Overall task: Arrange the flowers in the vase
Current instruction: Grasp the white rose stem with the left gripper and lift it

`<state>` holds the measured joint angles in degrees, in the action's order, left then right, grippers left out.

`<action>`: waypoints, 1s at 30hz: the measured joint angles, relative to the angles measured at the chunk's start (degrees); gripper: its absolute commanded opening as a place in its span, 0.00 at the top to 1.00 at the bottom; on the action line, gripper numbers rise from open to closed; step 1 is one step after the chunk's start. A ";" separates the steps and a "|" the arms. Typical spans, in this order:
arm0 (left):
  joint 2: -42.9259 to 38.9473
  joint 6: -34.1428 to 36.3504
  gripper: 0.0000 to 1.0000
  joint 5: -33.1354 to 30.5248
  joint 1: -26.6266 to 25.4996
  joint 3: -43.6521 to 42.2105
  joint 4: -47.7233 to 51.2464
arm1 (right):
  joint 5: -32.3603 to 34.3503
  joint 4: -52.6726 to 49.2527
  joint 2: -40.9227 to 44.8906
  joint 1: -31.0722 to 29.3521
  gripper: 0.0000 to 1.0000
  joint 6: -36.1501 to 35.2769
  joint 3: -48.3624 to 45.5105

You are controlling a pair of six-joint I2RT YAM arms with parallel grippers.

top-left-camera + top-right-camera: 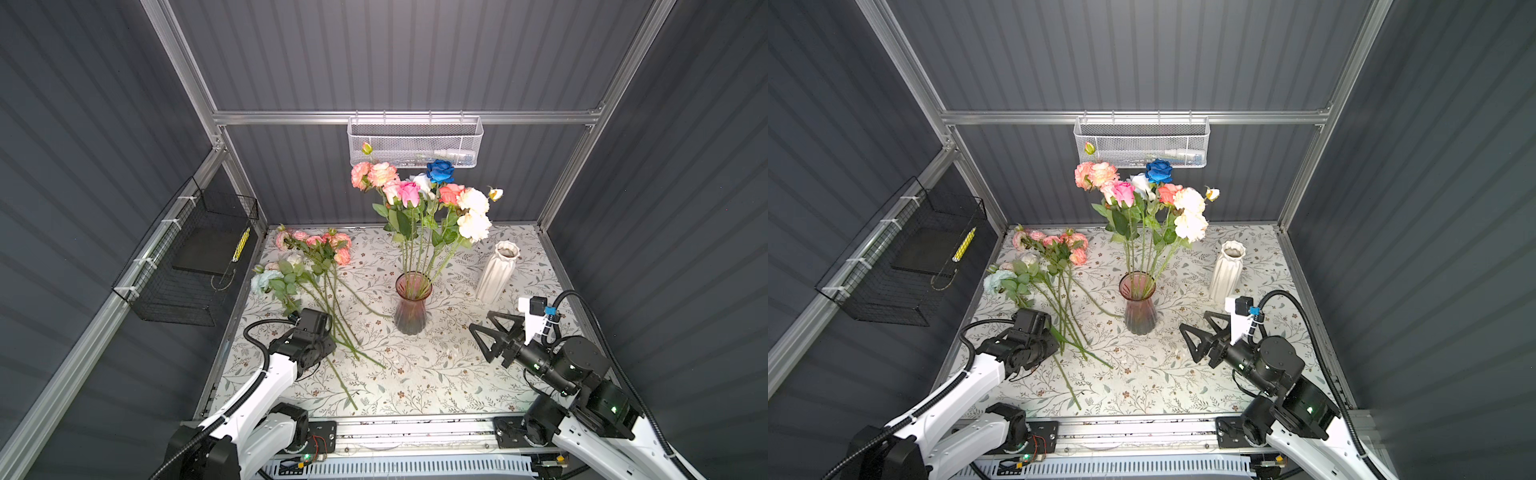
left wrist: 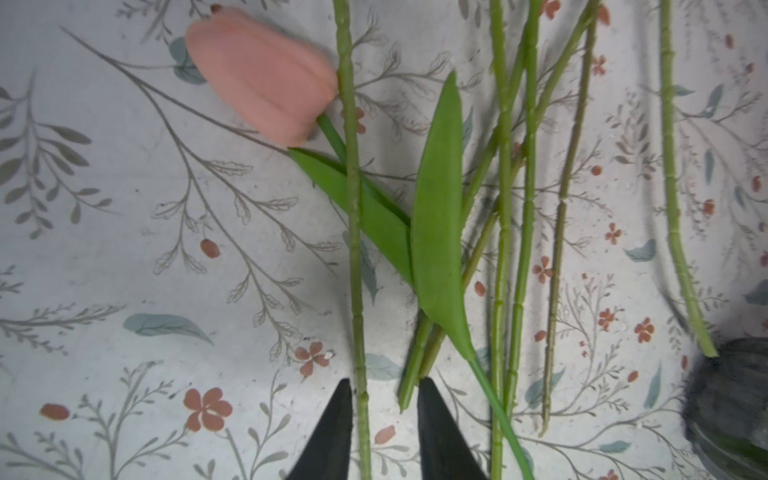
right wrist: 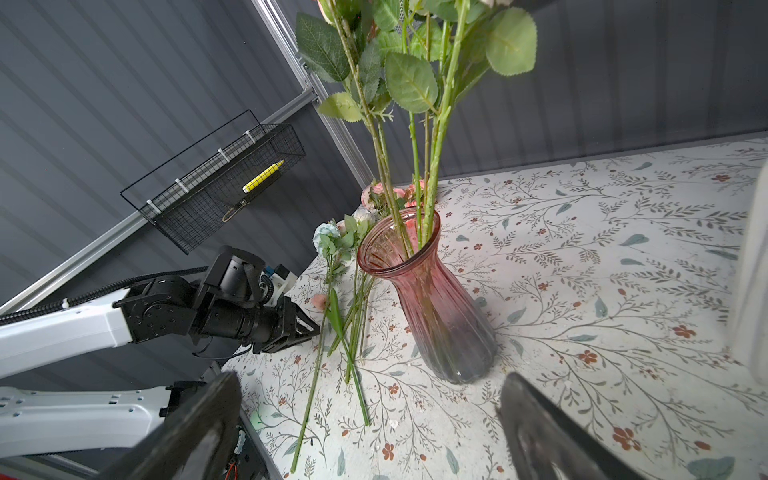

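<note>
A pink glass vase (image 1: pixel 411 307) (image 1: pixel 1138 307) (image 3: pixel 432 303) stands mid-table, holding several flowers (image 1: pixel 419 191) upright: pink, peach, cream, white and one deep blue. More flowers (image 1: pixel 316 257) (image 1: pixel 1050 257) lie on the table to its left, stems fanned toward the front. My left gripper (image 2: pixel 386 401) (image 3: pixel 311 328) points down over those stems. Its jaws stand narrowly apart, one long stem (image 2: pixel 359 291) and a cut stem end between them with a gap left. A peach tulip (image 2: pixel 262 79) lies just beyond. My right gripper (image 1: pixel 481 321) (image 1: pixel 1194 321) (image 3: pixel 370 386) hovers wide open and empty, right of the vase.
A white ribbed vase (image 1: pixel 496 270) (image 1: pixel 1227 270) stands empty at the back right. A white mesh basket (image 1: pixel 415 141) hangs on the back rail. On the left wall hangs a black wire basket (image 1: pixel 187 266) with a yellow pen. Grey panels close three sides.
</note>
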<state>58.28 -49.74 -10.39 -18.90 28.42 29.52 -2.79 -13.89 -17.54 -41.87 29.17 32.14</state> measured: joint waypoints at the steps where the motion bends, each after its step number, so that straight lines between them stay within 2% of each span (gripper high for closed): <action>1: 1.16 0.00 0.68 -0.04 0.15 -0.09 -0.39 | 0.00 -0.11 0.04 0.00 0.01 -0.07 0.00; 6: 4.39 0.57 0.68 -1.27 0.26 -0.66 -2.38 | 0.20 -0.96 0.74 0.00 0.01 -0.26 0.02; 12: 8.74 2.05 0.85 -3.26 0.76 -0.92 -4.37 | 0.22 -1.16 0.90 0.00 0.02 -0.28 0.02; 15: 9.03 2.36 0.86 -3.54 1.01 -0.98 -5.60 | 0.22 -1.18 0.90 0.00 0.02 -0.33 0.04; 20: 8.98 2.62 1.00 -3.54 1.01 -1.20 -6.03 | 0.48 -1.20 1.14 0.00 0.01 -0.70 0.04; 22: 8.94 2.78 1.00 -3.54 1.01 -1.20 -5.99 | 0.52 -1.20 1.18 0.00 0.02 -0.72 0.07; 26: 6.71 3.06 1.00 -3.65 1.01 -1.18 -4.20 | 0.61 -1.22 1.22 0.00 0.02 -0.74 0.07; 30: -1.31 4.46 1.00 -5.09 1.01 1.20 0.33 | 0.61 -1.22 1.22 0.00 0.01 -0.74 0.11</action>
<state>56.97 -45.28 -15.49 -17.89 29.63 29.85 -2.17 -15.11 -16.32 -41.87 28.42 32.25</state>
